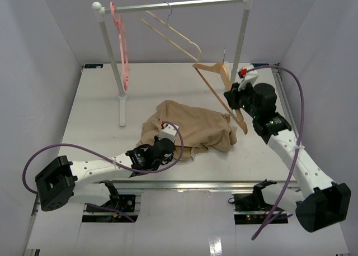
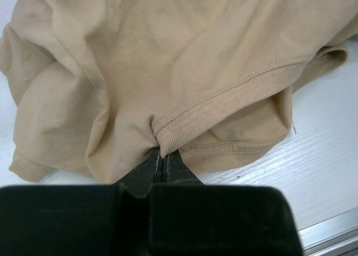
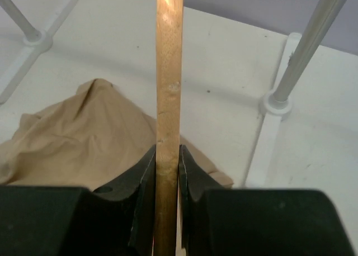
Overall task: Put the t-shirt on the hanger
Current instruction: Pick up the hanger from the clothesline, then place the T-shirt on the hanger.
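Your left gripper has its fingers squeezed tight together on a stitched edge of the t-shirt. It holds only a small bit of cloth. The shirt lies in a soft, crumpled heap in the middle of the table, just in front of that arm. Your right gripper has its fingers clamped on one wooden arm of the hanger. It holds the hanger up, tilted, at the right side of the heap and close to the right post of the rack. The low end of the hanger is by the shirt's right edge. Here is what could go wrong. The pinch on the cloth is tiny, so the edge could slip out if you pull hard or fast. I cannot tell if you have one layer or two. If it is two, the shirt would stay shut and the hanger would have no hole to go into. The wood looks smooth, so the hanger could turn in the fingers when it pushes on the cloth. It could also bump the post if you swing it wide.
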Controlling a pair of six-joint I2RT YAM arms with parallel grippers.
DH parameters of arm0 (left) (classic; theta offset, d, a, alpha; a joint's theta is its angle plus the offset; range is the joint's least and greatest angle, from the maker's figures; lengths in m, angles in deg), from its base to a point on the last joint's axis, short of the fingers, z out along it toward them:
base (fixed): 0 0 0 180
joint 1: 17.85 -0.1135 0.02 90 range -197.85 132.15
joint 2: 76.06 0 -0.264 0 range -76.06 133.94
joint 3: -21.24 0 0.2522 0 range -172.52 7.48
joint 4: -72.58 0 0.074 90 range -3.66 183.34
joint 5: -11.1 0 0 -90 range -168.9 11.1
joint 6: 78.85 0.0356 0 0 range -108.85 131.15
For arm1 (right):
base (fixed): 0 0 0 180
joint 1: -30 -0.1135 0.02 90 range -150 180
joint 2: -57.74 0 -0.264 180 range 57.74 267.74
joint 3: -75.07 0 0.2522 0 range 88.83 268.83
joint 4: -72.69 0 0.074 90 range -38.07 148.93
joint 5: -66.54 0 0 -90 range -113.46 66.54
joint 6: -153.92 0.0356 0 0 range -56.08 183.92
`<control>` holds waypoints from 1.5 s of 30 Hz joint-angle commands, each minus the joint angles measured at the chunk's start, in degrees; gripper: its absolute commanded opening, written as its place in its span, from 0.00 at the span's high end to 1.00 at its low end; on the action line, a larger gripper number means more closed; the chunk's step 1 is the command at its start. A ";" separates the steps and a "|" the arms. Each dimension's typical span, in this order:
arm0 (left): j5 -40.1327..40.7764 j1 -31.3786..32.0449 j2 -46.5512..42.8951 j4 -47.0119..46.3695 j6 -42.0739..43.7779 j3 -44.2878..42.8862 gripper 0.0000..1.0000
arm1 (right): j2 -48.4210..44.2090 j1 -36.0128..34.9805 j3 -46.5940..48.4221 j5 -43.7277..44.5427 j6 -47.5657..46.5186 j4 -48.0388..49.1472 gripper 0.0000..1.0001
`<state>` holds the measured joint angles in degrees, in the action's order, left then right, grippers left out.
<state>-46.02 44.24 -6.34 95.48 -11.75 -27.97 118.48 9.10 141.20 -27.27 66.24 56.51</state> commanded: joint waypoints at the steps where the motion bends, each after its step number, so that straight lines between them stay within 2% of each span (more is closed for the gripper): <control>1: 1.95 -1.89 0.25 1.32 -4.41 -3.85 1.00 | -11.55 -4.22 -9.94 1.90 6.38 -3.73 0.92; 8: -8.10 -9.69 3.22 3.57 -6.57 -9.58 1.00 | -25.48 -7.14 -8.05 3.47 7.14 -14.59 0.92; 12: -8.79 -11.95 3.66 4.05 -5.94 -11.65 1.00 | -29.66 -7.14 -7.80 1.64 8.52 -22.71 0.92; 16: -8.88 -13.23 5.68 4.42 -4.95 -13.97 1.00 | -38.93 -7.14 -13.00 -3.35 11.27 -23.64 0.92; 19: -10.33 -14.76 7.71 4.95 -4.53 -16.10 1.00 | -42.49 -7.14 -14.18 -5.83 12.25 -25.69 0.92; 23: -11.48 -16.55 9.49 6.08 -4.11 -18.68 1.00 | -44.63 -7.14 -13.50 -8.71 13.93 -28.74 0.92; 29: -14.90 -18.34 10.03 5.96 -4.58 -19.74 1.00 | -47.21 -7.06 -11.71 -5.25 14.52 -34.23 0.92; 34: -15.36 -18.42 9.28 6.53 -4.86 -20.24 1.00 | -47.27 -7.06 -11.85 -6.75 14.36 -35.01 0.92; 40: -15.98 -19.42 8.38 7.60 -4.27 -21.88 1.00 | -45.93 -7.06 -12.89 -7.93 14.70 -32.70 0.92; 45: -17.48 -19.73 8.52 9.14 -4.25 -23.80 1.00 | -45.35 -7.06 -16.97 -13.19 16.57 -26.76 0.92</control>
<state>-61.98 24.98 4.29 103.85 -16.29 -48.92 72.76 2.23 126.32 -35.72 81.01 21.73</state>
